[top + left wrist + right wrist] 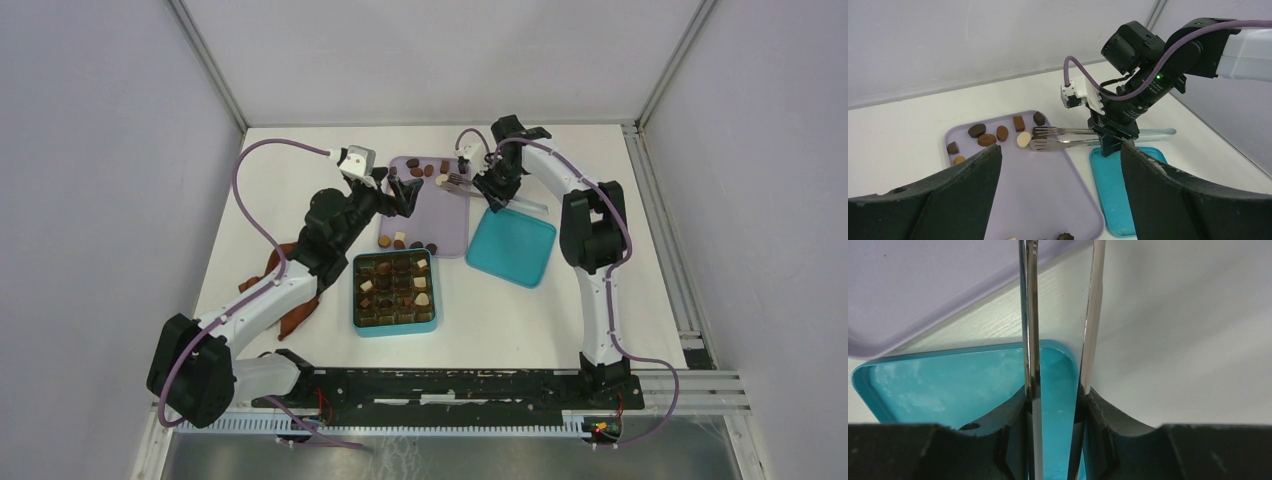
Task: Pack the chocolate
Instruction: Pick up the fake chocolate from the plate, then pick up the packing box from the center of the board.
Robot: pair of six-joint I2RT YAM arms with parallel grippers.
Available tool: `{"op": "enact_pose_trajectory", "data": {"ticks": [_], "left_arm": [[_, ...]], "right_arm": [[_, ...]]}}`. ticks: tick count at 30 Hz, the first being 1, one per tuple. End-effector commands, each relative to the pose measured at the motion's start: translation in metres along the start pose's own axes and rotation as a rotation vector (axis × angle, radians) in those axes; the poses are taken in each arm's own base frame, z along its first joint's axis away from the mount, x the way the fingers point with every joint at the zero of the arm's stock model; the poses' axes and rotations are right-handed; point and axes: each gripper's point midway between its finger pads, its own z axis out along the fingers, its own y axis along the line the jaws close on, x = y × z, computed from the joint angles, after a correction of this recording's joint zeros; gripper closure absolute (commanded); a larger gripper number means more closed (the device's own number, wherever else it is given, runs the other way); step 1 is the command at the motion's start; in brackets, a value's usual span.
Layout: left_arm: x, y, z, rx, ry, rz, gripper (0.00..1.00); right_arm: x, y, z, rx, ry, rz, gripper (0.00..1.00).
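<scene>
Two arms lean in over a lavender tray (447,225) at the middle of the white table (290,175). Most of the loose chocolate pieces (987,139) sit in a cluster at the tray's far end, dark and mid brown, with one cream piece (1023,139) among them. A few more lie at the near end of the tray, and many others already fill cells of the teal box (356,300) that stands just in front of it.

The right claw (1110,141) is pinching a pair of metal tongs (1060,138) around their arms, holding them roughly level above the tray. The toothed tips point at the cream piece and end just beside it; I cannot tell whether they touch it.

The left claw (403,192) hangs over the tray's left side with its fingers (963,185) spread wide and nothing between them.

Beside the tray on the right, a flat teal lid (512,250) lies under the right claw. A reddish-brown cloth (298,318) pokes out from beneath the left arm, left of the box.
</scene>
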Motion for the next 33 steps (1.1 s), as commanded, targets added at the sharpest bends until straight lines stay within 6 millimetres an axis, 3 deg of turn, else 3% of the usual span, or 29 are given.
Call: {"op": "enact_pose_trajectory", "data": {"ticks": [1, 15, 24, 29, 33], "left_arm": [[-0.022, -0.001, -0.004, 0.000, -0.073, 0.049, 0.07], [-0.024, 0.002, -0.006, -0.015, -0.086, 0.044, 0.07], [-0.028, 0.004, -0.007, -0.033, -0.088, 0.044, 0.07], [-0.037, 0.014, -0.023, -0.095, -0.129, 0.036, 0.06], [-0.038, 0.024, -0.038, -0.152, -0.136, 0.040, 0.06]], "right_arm": [[-0.016, 0.011, -0.033, -0.005, -0.082, -0.038, 0.84], [-0.013, 0.062, -0.061, -0.138, -0.222, -0.142, 0.96], [0.019, 0.127, -0.089, -0.237, -0.355, -0.323, 0.97], [0.033, 0.170, -0.106, -0.320, -0.464, -0.445, 0.97], [0.045, 0.200, -0.106, -0.378, -0.489, -0.545, 0.97]]}}
